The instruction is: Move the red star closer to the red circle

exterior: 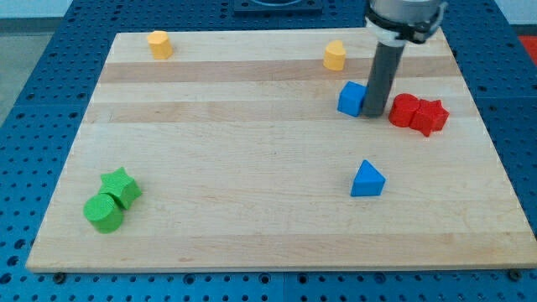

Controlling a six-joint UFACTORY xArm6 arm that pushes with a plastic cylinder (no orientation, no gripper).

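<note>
Wooden counter [252, 184] seen from above and in front, resting on a blue perforated base [33, 101]. The arm carries no gripper, so there is nothing to open, close or grasp with; it ends in a dark rod whose lower end, my tip [374, 115], rests on the counter at the view's upper right. My tip stands between the blue cube [351, 98], touching or just beside it on the view's left, and the red circle [404, 110], just beside it on the view's right. The red star [430, 117] lies against the red circle's right side, apparently touching. A blue triangle [367, 179] sits below my tip, well apart. Two yellow blocks [159, 44] [335, 55] lie along the view's top. A green star [121, 187] and green circle [103, 212] touch at lower left.
</note>
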